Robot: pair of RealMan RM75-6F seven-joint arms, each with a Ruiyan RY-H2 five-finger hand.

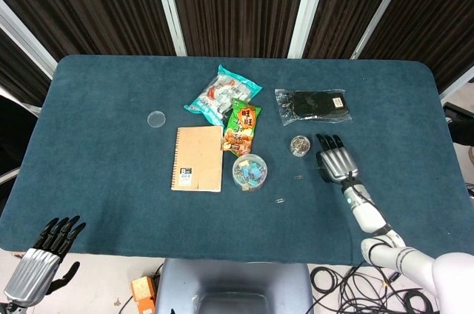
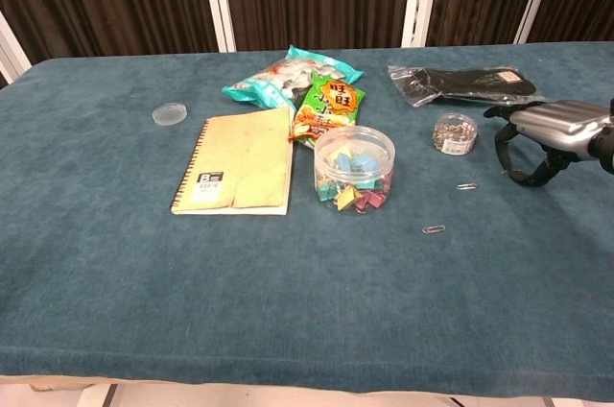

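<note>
My right hand hovers low over the blue table, palm down, fingers apart and curved toward the cloth. Nothing shows in its grasp. It is just right of a small clear tub of metal paper clips and does not touch it. Two loose paper clips lie on the cloth in front of the tub. My left hand hangs off the table's near left corner, fingers spread and empty; the chest view does not show it.
A tan spiral notebook lies mid-table beside a clear tub of coloured clips. Behind them are a teal snack bag, a green-orange one, a bagged black item and a round lid.
</note>
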